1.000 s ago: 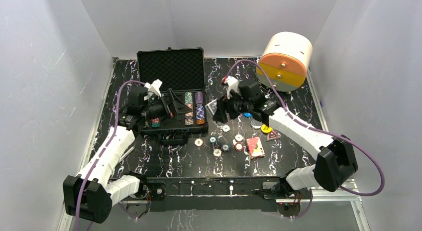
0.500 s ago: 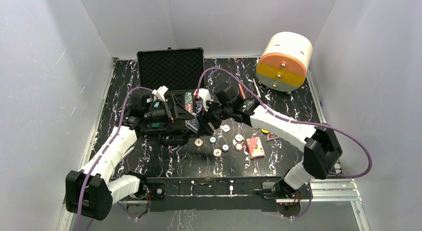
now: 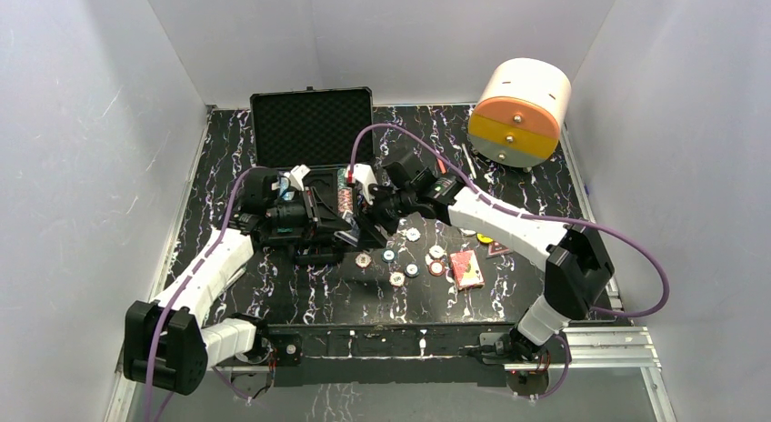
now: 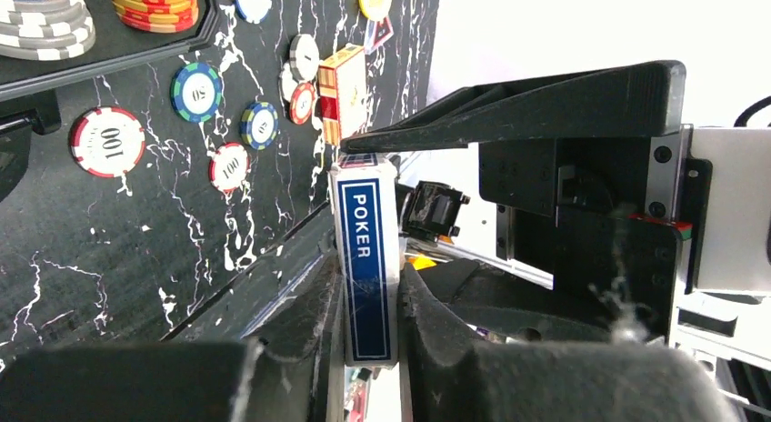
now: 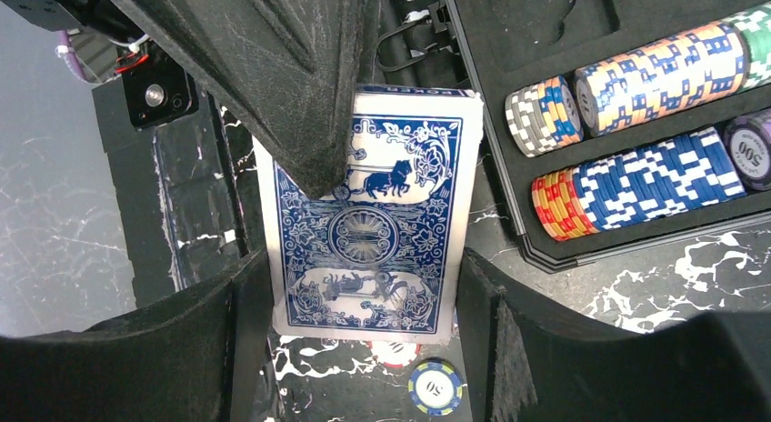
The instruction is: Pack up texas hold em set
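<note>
- While it hangs just off the front right corner of the case [image 3: 314,122], the blue card deck [image 5: 373,222] is pinched by two grippers at once.
- Left gripper [image 4: 368,286] presses its fingers on the deck's flat faces; right gripper [image 5: 364,263] clamps its long edges.
- Chip rows [image 5: 655,67] lie in the case's tray.
- Loose chips [image 3: 397,278] and a red deck [image 3: 466,268] lie right of the case front.

White arms [image 3: 205,272], black joints [image 3: 582,267], purple cables [image 3: 391,125]
</note>
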### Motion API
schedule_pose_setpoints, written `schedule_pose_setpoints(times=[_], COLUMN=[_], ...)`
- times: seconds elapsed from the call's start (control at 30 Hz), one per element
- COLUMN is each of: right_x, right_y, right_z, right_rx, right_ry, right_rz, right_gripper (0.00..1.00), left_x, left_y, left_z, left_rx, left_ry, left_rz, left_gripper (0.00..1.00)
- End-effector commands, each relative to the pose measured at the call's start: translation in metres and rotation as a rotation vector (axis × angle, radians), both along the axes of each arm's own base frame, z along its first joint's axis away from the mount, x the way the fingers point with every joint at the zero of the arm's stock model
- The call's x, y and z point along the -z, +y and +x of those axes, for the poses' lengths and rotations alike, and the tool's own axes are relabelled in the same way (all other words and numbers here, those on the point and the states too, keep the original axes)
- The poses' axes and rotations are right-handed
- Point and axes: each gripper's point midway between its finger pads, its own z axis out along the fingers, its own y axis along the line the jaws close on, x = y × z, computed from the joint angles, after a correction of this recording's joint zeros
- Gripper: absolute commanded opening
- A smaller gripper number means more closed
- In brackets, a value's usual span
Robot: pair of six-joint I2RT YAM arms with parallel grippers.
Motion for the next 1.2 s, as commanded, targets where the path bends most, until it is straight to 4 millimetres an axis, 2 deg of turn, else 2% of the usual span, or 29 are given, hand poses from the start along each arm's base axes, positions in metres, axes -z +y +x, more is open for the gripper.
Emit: schedule_pose_setpoints(times=[0.0, 0.07, 0.17, 0.3, 0.4, 0.57, 0.7, 0.9, 1.17], right_x=[-0.03, -0.033, -0.051, -0.094, -0.11, -0.091, -0.075, -0.067, -0.064], right_y=[0.016, 0.013, 0.008, -0.009, -0.03, -0.054, -0.061, -0.063, -0.056], right_z=[-0.004, 0.002, 0.016, 0.045, 0.063, 0.07, 0.067, 0.058, 0.046], right_rx=[-0.045, -0.001, 0.104, 0.322, 0.484, 0.623, 0.693, 0.738, 0.699], right_ry=[-0.016, -0.035, -0.119, -0.26, -0.294, -0.285, -0.222, -0.125, -0.062], right_rz=[0.086, 0.08, 0.143, 0.268, 0.304, 0.281, 0.286, 0.355, 0.375], right_gripper=[0.63, 0.83, 0.96, 0.98, 0.98, 0.98, 0.98, 0.98, 0.97], left_x=[-0.009, -0.012, -0.018, -0.015, -0.011, -0.012, -0.01, 0.006, 0.027], left_y=[-0.004, -0.003, -0.001, 0.015, 0.042, 0.088, 0.111, 0.115, 0.116], left_z=[-0.004, 0.0, 0.009, 0.031, 0.056, 0.097, 0.13, 0.169, 0.196], left_rx=[0.033, 0.027, 0.003, -0.083, -0.213, -0.393, -0.476, -0.495, -0.493], left_ry=[-0.024, -0.07, -0.162, -0.263, -0.287, -0.299, -0.347, -0.436, -0.474], left_rz=[-0.049, -0.045, -0.024, 0.108, 0.238, 0.377, 0.465, 0.482, 0.485], left_gripper=[0.0, 0.0, 0.0, 0.0, 0.0, 0.0, 0.0, 0.0, 0.0])
